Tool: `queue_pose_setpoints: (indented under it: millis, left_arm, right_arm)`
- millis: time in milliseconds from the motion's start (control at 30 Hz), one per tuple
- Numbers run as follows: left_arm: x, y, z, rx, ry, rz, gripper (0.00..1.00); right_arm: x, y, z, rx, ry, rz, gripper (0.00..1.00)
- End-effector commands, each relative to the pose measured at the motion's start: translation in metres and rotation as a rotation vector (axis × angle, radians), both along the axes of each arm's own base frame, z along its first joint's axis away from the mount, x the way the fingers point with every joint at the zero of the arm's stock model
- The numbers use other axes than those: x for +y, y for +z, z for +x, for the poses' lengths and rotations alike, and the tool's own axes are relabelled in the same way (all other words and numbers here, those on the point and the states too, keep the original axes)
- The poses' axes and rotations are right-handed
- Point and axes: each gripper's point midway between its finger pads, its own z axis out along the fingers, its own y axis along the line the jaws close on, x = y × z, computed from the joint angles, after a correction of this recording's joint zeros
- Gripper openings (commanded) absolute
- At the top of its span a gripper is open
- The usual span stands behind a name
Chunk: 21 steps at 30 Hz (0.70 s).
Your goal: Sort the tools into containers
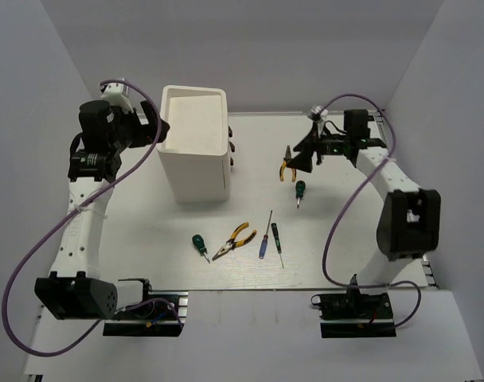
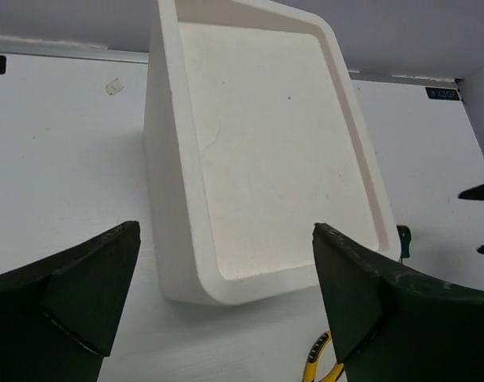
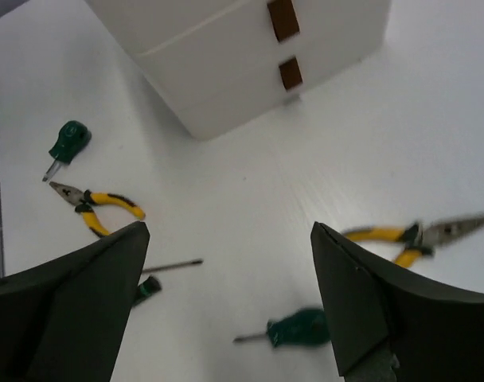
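Sorting not begun: six small hand tools (image 1: 266, 235) lie loose on white tabletop (image 1: 345, 263), in front and right of tall white drawer cabinet (image 1: 196, 163); drawers look shut. Left gripper (image 2: 226, 294) gapes empty at cabinet's top. Right gripper (image 3: 230, 286) gapes empty near far yellow-handled pliers (image 3: 385, 235). Next, likely: pass over pliers, clamp a cabinet handle, open a drawer.

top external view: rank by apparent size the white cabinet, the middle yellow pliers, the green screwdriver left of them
1. white cabinet, by far the largest
2. yellow pliers
3. green screwdriver, clearly shorter than the pliers beside it
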Motion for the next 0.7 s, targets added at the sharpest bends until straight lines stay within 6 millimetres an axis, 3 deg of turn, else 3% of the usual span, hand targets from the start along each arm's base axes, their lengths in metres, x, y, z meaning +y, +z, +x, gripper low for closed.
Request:
queue_pose_setpoints:
  millis: [0, 67, 100, 133, 167, 233, 267, 300, 333, 400, 567, 667]
  left_arm:
    - [-0.010, 0.025, 0.013, -0.064, -0.045, -0.014, 1.00]
    - [-0.011, 0.008, 0.027, -0.020, -0.042, -0.023, 1.00]
    - [-0.011, 0.005, 0.031, -0.017, -0.042, -0.023, 1.00]
    - [-0.011, -0.001, 0.034, -0.003, -0.042, -0.023, 1.00]
    - [-0.011, -0.005, 0.037, 0.011, -0.039, -0.033, 1.00]
    - [-0.011, -0.017, 0.043, 0.033, -0.038, -0.033, 1.00]
    - [-0.011, -0.017, 0.043, 0.034, -0.038, -0.033, 1.00]
    - [-0.012, -0.022, 0.046, 0.048, -0.035, -0.041, 1.00]
    - [-0.015, -0.022, 0.045, 0.049, -0.044, -0.041, 0.98]
    - [-0.016, -0.027, 0.048, 0.061, -0.044, -0.041, 0.98]
    - [-0.020, -0.040, 0.052, 0.104, -0.052, -0.041, 0.96]
    - [-0.020, -0.044, 0.054, 0.113, -0.052, -0.040, 0.93]
  right_arm:
    - [0.042, 0.014, 0.032, -0.247, 0.235, 0.114, 0.89]
    - [0.066, 0.040, 0.051, -0.352, 0.278, 0.113, 0.89]
    - [0.074, 0.040, 0.066, -0.375, 0.285, 0.112, 0.89]
    - [0.086, 0.027, 0.076, -0.367, 0.291, 0.112, 0.88]
    - [0.095, 0.041, 0.088, -0.397, 0.274, 0.114, 0.88]
    - [0.111, 0.028, 0.113, -0.442, 0.242, 0.118, 0.86]
    - [0.125, 0.016, 0.116, -0.434, 0.262, 0.123, 0.86]
    - [0.131, 0.040, 0.125, -0.474, 0.261, 0.143, 0.85]
    - [0.137, 0.020, 0.131, -0.442, 0.271, 0.143, 0.84]
    - [0.153, 0.036, 0.130, -0.493, 0.309, 0.163, 0.84]
    - [0.182, 0.031, 0.126, -0.525, 0.349, 0.190, 0.84]
    - [0.195, 0.039, 0.112, -0.537, 0.394, 0.223, 0.82]
